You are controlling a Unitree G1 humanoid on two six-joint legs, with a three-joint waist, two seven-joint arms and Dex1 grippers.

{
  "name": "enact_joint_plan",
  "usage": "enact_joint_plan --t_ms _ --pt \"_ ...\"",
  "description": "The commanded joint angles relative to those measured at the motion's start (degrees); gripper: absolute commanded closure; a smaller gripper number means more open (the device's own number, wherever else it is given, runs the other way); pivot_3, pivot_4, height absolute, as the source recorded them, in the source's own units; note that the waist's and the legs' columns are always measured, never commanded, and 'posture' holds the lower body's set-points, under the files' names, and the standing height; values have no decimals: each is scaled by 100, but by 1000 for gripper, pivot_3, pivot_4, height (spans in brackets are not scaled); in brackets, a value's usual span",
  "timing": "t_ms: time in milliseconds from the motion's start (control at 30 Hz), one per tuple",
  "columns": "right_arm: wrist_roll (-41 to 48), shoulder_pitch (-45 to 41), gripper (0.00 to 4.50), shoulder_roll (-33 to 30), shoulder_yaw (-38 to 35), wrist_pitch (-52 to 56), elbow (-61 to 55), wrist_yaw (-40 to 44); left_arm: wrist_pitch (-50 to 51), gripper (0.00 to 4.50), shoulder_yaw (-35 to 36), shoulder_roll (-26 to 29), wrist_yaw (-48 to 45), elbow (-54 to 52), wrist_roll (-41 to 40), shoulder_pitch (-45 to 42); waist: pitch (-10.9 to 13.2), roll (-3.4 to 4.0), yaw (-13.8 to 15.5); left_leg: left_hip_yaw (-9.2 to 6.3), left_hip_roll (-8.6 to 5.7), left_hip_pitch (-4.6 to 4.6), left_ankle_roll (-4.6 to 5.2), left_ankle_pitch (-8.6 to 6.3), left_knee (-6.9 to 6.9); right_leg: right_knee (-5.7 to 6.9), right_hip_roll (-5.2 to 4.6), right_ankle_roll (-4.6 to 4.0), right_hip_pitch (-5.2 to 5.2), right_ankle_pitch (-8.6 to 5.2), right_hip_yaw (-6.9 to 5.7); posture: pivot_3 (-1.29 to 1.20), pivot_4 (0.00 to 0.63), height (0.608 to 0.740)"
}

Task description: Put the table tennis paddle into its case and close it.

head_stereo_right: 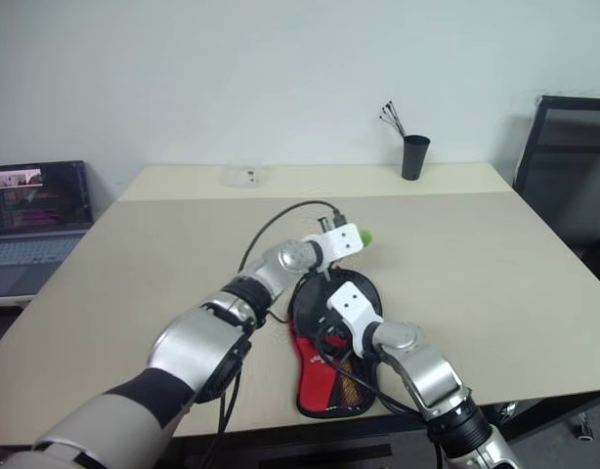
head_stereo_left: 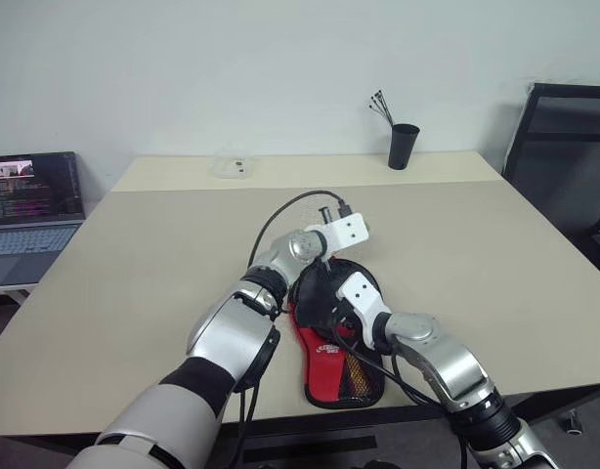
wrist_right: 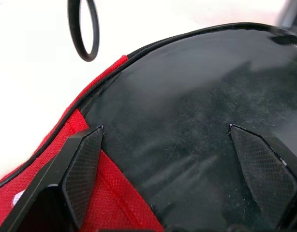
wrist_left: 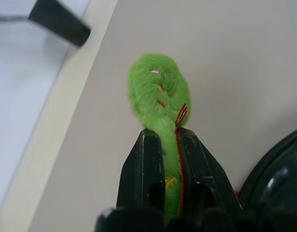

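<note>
Left gripper [wrist_left: 170, 145] clamped on green fuzzy plush piece, at 12 o'clock of case [head_stereo_left: 341, 371]. Right gripper [wrist_right: 172, 164] spread wide over black cover of case.

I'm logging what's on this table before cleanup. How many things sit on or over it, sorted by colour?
Black: 1, the black pen cup.
Black and red: 1, the soft zip case.
Green: 1, the fuzzy green plush piece, pinched by the left gripper.
Clear: 1, the small plastic dish.
Total: 4.
</note>
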Motion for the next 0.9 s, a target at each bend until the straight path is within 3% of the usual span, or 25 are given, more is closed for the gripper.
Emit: enact_joint_plan --t_ms 33,400,800,900 --pt "-103 258 0 -11 299 373 376 16 -496 4438 -50 -357 -6 -194 38 -387 0 0 0 0 -1 0 0 0 0 0 0 0 0 0 0 0 150 740" --pt "-112 220 0 15 257 325 440 -16 -643 4438 56 -609 -690 -188 -71 -179 -1 0 -6 -1 -2 2 0 0 0 1 3 0 0 0 0 0 150 740" --pt "-154 51 0 99 250 200 683 -12 -688 192 121 -226 -1020 -221 -98 30 -4 2 -36 2 0 11 0 0 0 10 7 0 1 0 4 0 150 740" --pt "-156 -9 0 124 243 176 746 -10 -692 44 288 -91 -1134 -245 -271 43 -5 2 -39 4 0 16 0 0 0 15 9 0 1 0 7 0 150 740"
